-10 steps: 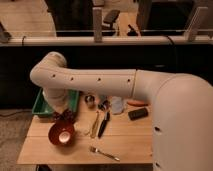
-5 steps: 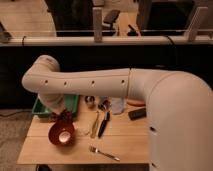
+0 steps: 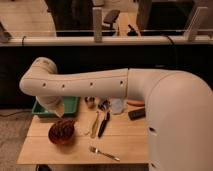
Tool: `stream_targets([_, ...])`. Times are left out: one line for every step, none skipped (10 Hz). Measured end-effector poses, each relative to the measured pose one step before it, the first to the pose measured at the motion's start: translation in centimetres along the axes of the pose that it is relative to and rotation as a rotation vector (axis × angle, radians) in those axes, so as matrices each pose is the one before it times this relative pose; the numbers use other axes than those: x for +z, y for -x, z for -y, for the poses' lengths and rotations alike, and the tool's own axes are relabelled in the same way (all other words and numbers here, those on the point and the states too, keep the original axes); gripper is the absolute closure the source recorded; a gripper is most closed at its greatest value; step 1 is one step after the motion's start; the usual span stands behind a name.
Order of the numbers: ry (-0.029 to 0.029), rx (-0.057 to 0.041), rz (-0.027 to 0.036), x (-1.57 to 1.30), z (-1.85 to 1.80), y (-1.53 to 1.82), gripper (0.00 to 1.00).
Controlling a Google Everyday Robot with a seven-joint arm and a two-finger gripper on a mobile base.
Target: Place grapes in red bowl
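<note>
The red bowl [image 3: 56,140] stands on the left part of the wooden table. A dark reddish bunch, the grapes [image 3: 62,129], lies inside it. My pale arm reaches in from the right, bends at the upper left and comes down toward the bowl. The gripper [image 3: 56,111] hangs at its end, just above the bowl's far rim and in front of the green tray. It shows plainly below the wrist. Nothing shows hanging from it.
A green tray [image 3: 71,103] sits behind the bowl. A small metal cup [image 3: 90,101], a pale cup [image 3: 117,106], an orange item [image 3: 136,103] and a black block [image 3: 136,114] line the back. A wooden utensil [image 3: 95,125], a black one [image 3: 104,124] and a fork [image 3: 104,153] lie mid-table.
The gripper has opened over the bowl, and the dark bunch it held now lies inside the bowl. The arm's elbow has barely shifted.
</note>
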Motion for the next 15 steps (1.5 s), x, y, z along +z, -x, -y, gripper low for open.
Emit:
stream_targets([-0.00232, 0.00224, 0.00285, 0.000, 0.044, 0.040, 0.20])
stream_targets([-0.00319, 0.00485, 0.00555, -0.008, 0.034, -0.037, 0.20])
stream_targets([-0.00355, -0.00085, 0.00787, -0.006, -0.001, -0.028, 0.20])
stream_targets([-0.00524, -0.00199, 0.01105, -0.048, -0.010, -0.110, 0.20])
stream_targets([-0.00774, -0.00426, 0.01773, -0.078, 0.017, -0.087, 0.20])
stream_targets([-0.00459, -0.00140, 0.01703, -0.043, -0.098, -0.167, 0.20])
stream_targets([-0.00616, 0.00015, 0.01774, -0.097, -0.107, -0.205, 0.20])
stream_targets([-0.00383, -0.00072, 0.01329, -0.032, -0.077, -0.093, 0.20])
stream_targets([-0.00223, 0.00010, 0.00228, -0.057, 0.004, -0.022, 0.20])
stream_targets([0.00086, -0.00226, 0.00223, 0.099, 0.066, 0.140, 0.20])
stream_targets([-0.00025, 0.00041, -0.00081, -0.005, -0.008, -0.042, 0.20])
stream_targets([0.00002, 0.00030, -0.00035, -0.006, -0.015, -0.023, 0.20])
stream_targets([-0.00008, -0.00013, -0.00005, -0.004, 0.008, 0.006, 0.20])
stream_targets([0.00022, -0.00037, 0.00049, 0.022, 0.009, 0.024, 0.20])
stream_targets([0.00010, 0.00007, -0.00006, 0.001, -0.005, -0.002, 0.20])
